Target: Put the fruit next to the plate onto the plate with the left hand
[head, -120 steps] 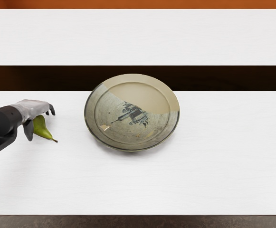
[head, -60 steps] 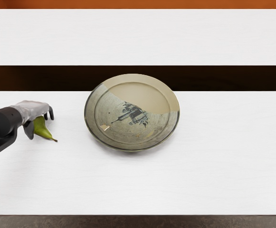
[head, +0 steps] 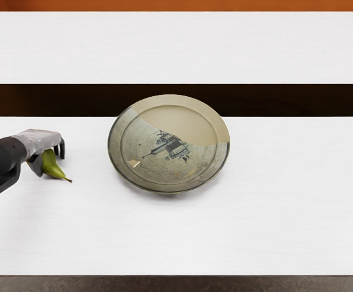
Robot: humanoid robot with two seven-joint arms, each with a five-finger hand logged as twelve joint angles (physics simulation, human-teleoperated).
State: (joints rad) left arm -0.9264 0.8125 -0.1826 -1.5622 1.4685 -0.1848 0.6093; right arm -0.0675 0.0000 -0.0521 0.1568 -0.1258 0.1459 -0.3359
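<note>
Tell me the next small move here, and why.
Likely settle the grip on the pear before lifting: the left hand covers its thick end, but it lies on the table, apart from the plate to its right.

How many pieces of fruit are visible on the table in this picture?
1. A green pear lies on the table, left of the plate, partly covered by the left hand. No fruit is on the plate. Another one hidden under the hand seems unlikely.
</note>
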